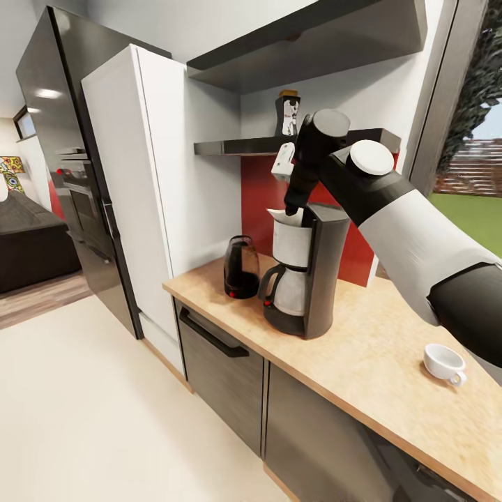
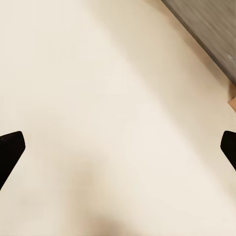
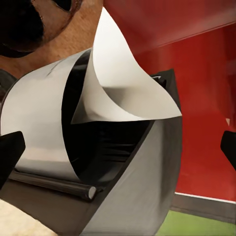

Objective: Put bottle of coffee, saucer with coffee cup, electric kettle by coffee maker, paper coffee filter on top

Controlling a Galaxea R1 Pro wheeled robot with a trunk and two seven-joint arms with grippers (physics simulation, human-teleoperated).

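Just below the right gripper [image 1: 293, 208] a white paper coffee filter [image 3: 125, 81] tops the black-and-silver coffee maker [image 1: 307, 268]. Beside that, away from the arm, stands a black electric kettle [image 1: 241, 267] with red accents. Behind the gripper the backsplash [image 1: 259, 199] is red. The countertop [image 1: 376, 348] is light wood, and the coffee cup [image 1: 444, 363] near the forearm is white.

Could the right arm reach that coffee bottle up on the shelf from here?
Probably yes: the right gripper hangs above the coffee maker, just below the shelf, with nothing between it and the bottle.
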